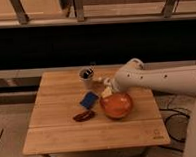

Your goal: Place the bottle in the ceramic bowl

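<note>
The glossy orange ceramic bowl (117, 106) sits on the wooden table (60, 135), right of centre. A small pale bottle (106, 93) shows at the bowl's upper-left rim, right under the end of my arm. My gripper (105, 86) is at that spot, reaching in from the right, just above the bowl's far-left edge. The white arm covers most of the gripper, and I cannot tell whether the bottle is in its grasp or resting on the rim.
A grey cup (86, 76) with dark items stands behind and left of the bowl. A blue packet (89, 99) and a dark reddish-brown item (83, 115) lie left of the bowl. A dark shelf unit runs behind the table. Cables lie on the floor at right.
</note>
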`<state>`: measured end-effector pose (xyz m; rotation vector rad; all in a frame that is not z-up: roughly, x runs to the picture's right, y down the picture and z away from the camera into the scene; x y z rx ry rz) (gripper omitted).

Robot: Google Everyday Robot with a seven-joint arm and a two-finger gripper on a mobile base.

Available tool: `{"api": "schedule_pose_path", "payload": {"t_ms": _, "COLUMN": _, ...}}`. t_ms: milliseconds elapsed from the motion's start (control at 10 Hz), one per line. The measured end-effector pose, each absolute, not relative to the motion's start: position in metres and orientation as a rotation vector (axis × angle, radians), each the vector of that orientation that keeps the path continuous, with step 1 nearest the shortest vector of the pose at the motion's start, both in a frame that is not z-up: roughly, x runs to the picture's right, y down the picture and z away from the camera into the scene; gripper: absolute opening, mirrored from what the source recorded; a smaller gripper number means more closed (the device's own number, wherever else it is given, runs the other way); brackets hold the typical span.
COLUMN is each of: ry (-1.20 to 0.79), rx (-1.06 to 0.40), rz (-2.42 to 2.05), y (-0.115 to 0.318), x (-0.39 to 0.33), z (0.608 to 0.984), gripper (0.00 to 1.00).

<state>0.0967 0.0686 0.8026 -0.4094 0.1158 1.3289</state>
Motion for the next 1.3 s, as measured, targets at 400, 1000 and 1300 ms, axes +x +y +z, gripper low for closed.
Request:
{"api": "schedule_pose_path", "payload": {"t_ms": 400, "ry": 0.106, "rx": -0.381, "rz": 1.109, "y": 0.056, "x": 0.067, "z": 0.810, "gripper": 0.80}}
{"api": "schedule_pose_path", "payload": {"t_ms": 1000, "ry": 0.075, "rx": -0.387, "rz": 0.550, "y": 0.007, "x": 0.084, "z": 0.826, "gripper": 0.80}}
{"api": "schedule_pose_path", "payload": {"t_ms": 1300, "ry": 0.010, "rx": -0.340, "rz": 0.475, "y": -0.047, "x": 0.151, "z": 0.812, "gripper": 0.80}}
